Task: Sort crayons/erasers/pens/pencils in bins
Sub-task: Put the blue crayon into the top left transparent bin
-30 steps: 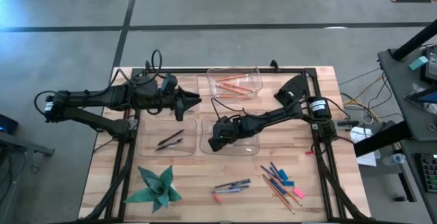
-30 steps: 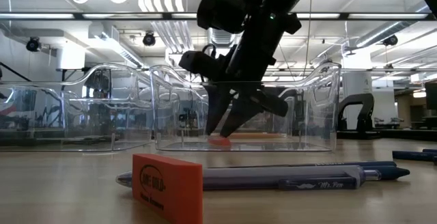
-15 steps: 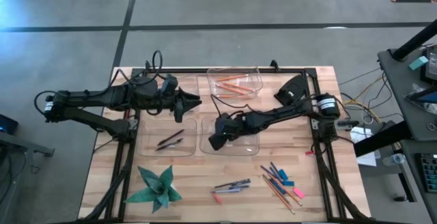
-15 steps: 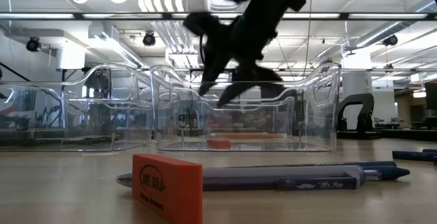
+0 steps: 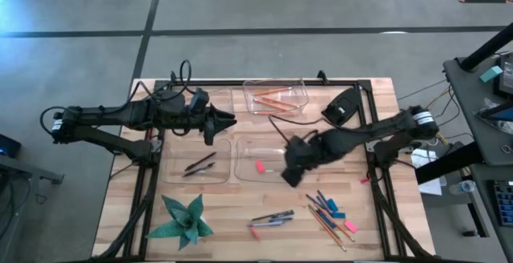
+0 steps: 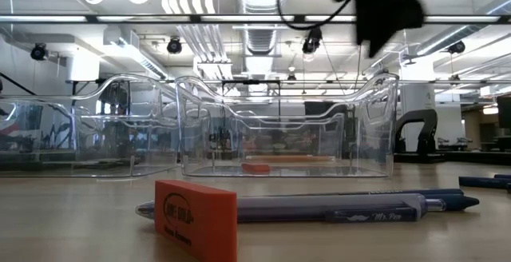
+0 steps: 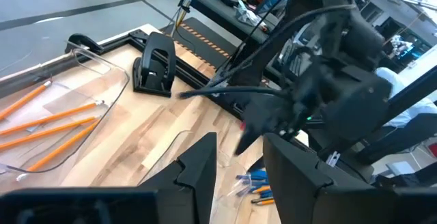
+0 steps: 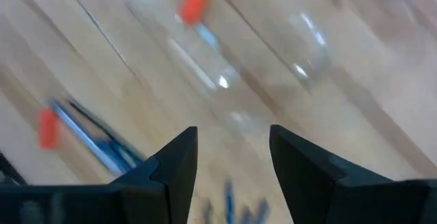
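My right gripper (image 5: 290, 175) is open and empty, up above the near right corner of the near right bin (image 5: 244, 175); it also shows in its wrist view (image 8: 229, 149). A red eraser (image 5: 260, 167) lies flat on that bin's floor and shows in the low view (image 6: 257, 167). Orange pencils (image 5: 274, 99) lie in the far bin. Dark pens (image 5: 199, 164) lie in the near left bin. Loose pens (image 5: 272, 217), a red eraser (image 5: 255, 232), and pencils, crayons and erasers (image 5: 329, 211) lie on the table near its front. My left gripper (image 5: 228, 121) waits open above the far left.
A green folded-paper star (image 5: 186, 219) lies at the near left. A black object (image 5: 345, 107) sits at the far right of the table. In the low view a red eraser (image 6: 196, 218) and pens (image 6: 335, 208) lie close before the camera.
My right gripper has opened and let go of the red eraser, which now lies on the floor of the near right bin. The gripper has risen out of the bin and gone toward the table's right and near edges.
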Robot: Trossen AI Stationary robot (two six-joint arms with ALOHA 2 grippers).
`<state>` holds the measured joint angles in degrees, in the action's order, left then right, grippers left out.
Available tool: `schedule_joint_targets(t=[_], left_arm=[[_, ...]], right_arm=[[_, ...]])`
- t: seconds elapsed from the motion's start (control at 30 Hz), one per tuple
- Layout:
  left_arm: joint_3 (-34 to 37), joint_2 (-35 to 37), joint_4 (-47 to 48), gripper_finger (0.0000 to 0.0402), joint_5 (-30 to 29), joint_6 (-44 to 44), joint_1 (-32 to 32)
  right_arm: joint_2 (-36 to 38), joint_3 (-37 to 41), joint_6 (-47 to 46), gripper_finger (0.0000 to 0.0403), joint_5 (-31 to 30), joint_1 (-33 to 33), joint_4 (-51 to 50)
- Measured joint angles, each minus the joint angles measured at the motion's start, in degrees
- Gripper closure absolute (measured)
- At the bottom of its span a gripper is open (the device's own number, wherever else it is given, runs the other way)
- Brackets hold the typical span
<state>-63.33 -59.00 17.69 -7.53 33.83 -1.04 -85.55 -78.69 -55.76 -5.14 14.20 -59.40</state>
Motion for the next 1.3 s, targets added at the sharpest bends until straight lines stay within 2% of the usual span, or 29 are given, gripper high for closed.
schedule_joint_targets(t=[0.17, 0.5, 0.6, 0.83, 1.13, 1.3], left_arm=[[0.0, 0.0, 0.0, 0.0295, 0.0, 0.05, 0.0], [0.07, 0.0, -0.02, 0.0294, 0.0, 0.45, 0.42], [0.07, 0.0, -0.04, 0.0294, 0.02, 0.54, 0.89], [0.09, 0.0, -0.09, 0.0295, 0.04, 1.87, 1.44], [0.13, -0.26, -0.24, 0.0294, -0.02, 1.94, 1.53], [0.72, -0.26, -0.26, 0.0294, -0.09, 1.96, 1.53]], right_arm=[[1.51, 2.54, -7.89, 0.0229, -3.25, 8.04, -6.01], [0.8, 11.33, -21.28, 0.0229, -3.18, 18.67, -4.75], [0.8, 15.53, -23.07, 0.0229, -2.1, 19.56, -1.24], [0.8, 26.32, -27.55, 0.0229, -0.1, 19.36, 14.52], [0.75, 32.14, -33.22, 0.0231, -0.48, 19.27, 18.96], [0.71, 33.24, -33.26, 0.0241, -0.49, 19.27, 22.21]])
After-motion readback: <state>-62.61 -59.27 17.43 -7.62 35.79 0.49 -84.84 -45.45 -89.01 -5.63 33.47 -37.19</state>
